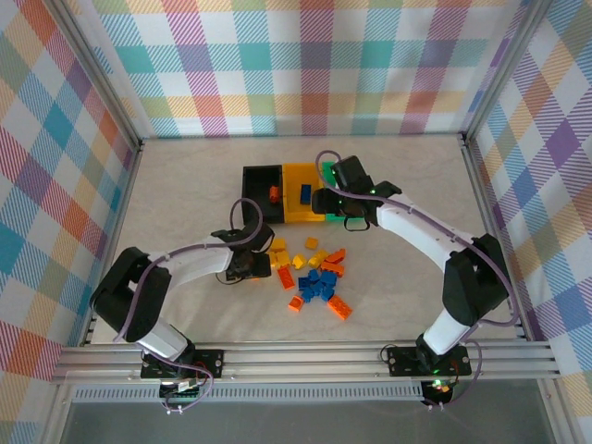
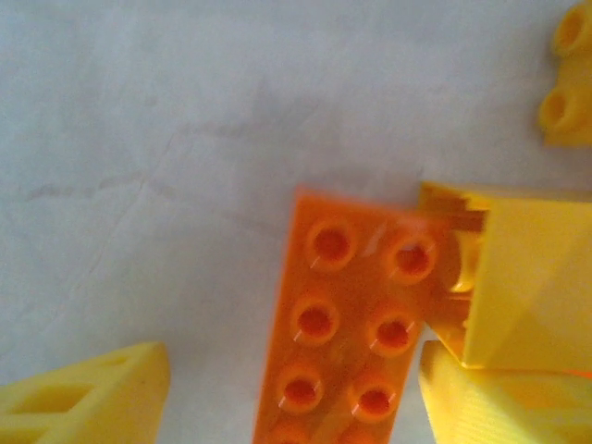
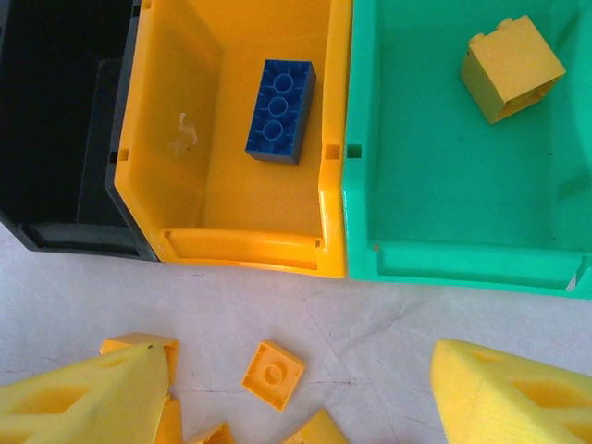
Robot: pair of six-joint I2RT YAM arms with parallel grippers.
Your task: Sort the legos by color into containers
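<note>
The right tool (image 3: 301, 363) hovered, fingers apart and empty, high above where the yellow and green bins meet. A blue brick (image 3: 280, 111) lay inside the yellow bin. In front of the bins, the left tool (image 2: 296, 370) stood spread astride an orange brick (image 2: 338, 324), with open worktop along the brick's left edge.

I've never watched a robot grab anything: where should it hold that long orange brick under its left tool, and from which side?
Pinch its two long sides, across the narrow width, coming straight down from above. The orange brick lies flat, studs up, so those sides are upright and parallel. A yellow brick crowds its right edge at one end, so it is probably best to grip away from that end.
</note>
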